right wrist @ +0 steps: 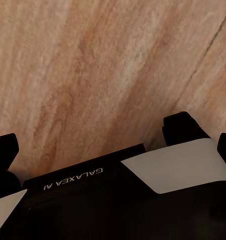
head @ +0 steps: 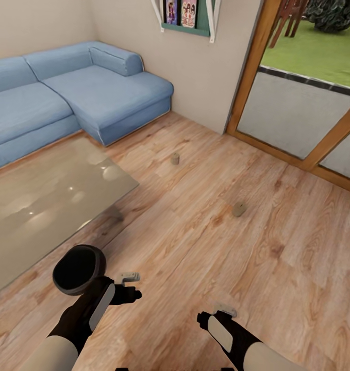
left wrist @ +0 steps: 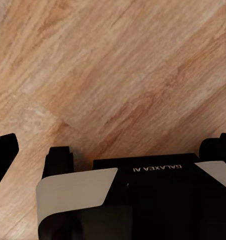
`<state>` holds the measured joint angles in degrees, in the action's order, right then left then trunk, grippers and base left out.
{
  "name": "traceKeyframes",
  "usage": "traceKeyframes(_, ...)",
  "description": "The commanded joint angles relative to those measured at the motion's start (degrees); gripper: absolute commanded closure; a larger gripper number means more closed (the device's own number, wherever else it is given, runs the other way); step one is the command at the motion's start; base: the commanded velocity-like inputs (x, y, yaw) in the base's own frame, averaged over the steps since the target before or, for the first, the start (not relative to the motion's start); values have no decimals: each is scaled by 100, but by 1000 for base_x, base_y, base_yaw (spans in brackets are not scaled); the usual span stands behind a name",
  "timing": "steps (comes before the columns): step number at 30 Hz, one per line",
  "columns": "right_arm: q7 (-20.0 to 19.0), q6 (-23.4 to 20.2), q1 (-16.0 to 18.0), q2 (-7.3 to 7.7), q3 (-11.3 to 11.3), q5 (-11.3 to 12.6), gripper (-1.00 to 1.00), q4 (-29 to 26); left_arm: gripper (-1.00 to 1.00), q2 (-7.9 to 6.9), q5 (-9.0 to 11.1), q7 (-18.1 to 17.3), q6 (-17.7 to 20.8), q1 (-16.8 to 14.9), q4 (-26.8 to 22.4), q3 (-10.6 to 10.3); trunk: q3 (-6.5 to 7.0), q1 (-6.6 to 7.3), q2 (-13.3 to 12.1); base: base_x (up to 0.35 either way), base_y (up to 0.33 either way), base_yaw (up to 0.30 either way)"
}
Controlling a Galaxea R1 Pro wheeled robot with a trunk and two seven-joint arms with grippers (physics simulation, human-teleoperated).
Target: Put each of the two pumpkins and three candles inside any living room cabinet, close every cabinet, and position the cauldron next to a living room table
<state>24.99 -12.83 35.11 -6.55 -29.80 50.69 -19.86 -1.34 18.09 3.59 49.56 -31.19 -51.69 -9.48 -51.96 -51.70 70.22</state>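
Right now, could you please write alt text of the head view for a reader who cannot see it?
Two short tan candles sit on a light wooden floor between a glass-topped table and a wood-framed glass door. A matte black round cauldron sits near the table and the left gripper; a blue corner sofa stands behind.

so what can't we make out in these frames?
- Cauldron: head view, its base hidden behind the left arm, so contact with the floor or gripper is unclear.
- Candles: too small to tell upright or tipped.
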Motion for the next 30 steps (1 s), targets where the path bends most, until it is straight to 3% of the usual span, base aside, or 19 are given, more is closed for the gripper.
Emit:
traceKeyframes(1, 41, -26, 4, 4, -44, 27, -100, -9, -100, -7, 46, 37, 19, -1, -8, -19, -11, 0, 3, 0, 0, -174)
traceKeyframes(30, 41, -26, 4, 5, -44, 20, -100, -9, -100, -24, 28, 28, 21, -1, -69, -12, -235, 0, 3, 0, 0, -174)
